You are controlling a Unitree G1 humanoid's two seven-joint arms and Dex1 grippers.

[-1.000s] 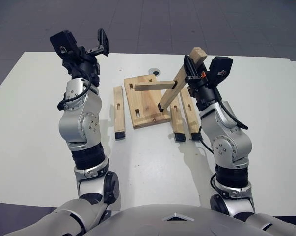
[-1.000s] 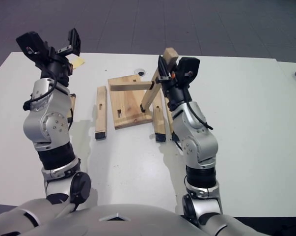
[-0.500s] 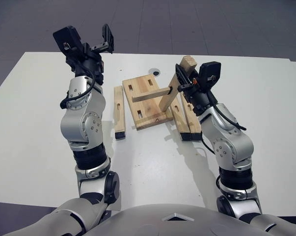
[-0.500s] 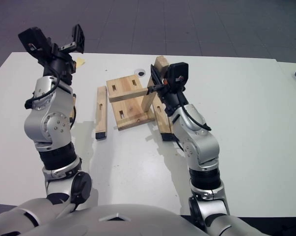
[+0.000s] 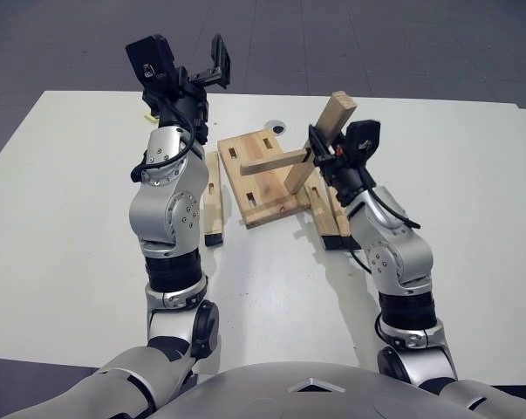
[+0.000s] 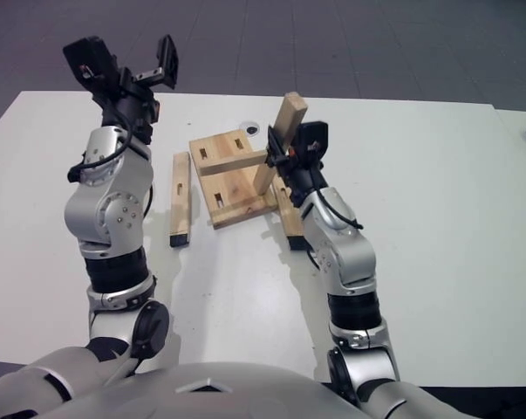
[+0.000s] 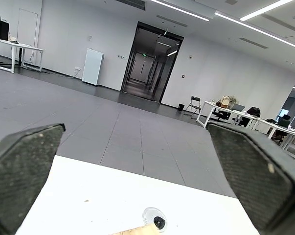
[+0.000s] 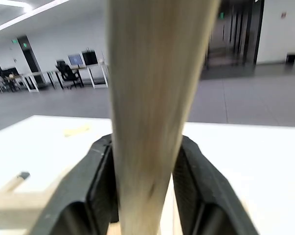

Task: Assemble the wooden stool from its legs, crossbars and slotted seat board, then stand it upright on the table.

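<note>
The slotted seat board (image 5: 269, 183) lies flat at the middle of the white table (image 5: 62, 218). My right gripper (image 5: 320, 154) is loosely around a wooden leg (image 5: 332, 118) that leans steeply. The leg's lower end rests on the board's near right corner. A crossbar (image 5: 271, 162) sticks out of that leg and hangs over the board. In the right wrist view the black fingers (image 8: 99, 181) stand loosely on both sides of the leg (image 8: 152, 98). My left gripper (image 5: 191, 74) is raised above the table's far side, left of the board, open and empty, its pads (image 7: 20, 166) wide apart.
One loose leg (image 5: 212, 199) lies left of the board, under my left arm. Two more legs (image 5: 331, 220) lie side by side just right of the board, under my right forearm. A round cable hole (image 5: 277, 128) sits beyond the board. The table's near and right areas are bare.
My left arm has swung right, toward the board, gripper still open. My right gripper has moved down a little and stood the leg steeper; the seat board has turned a little.
</note>
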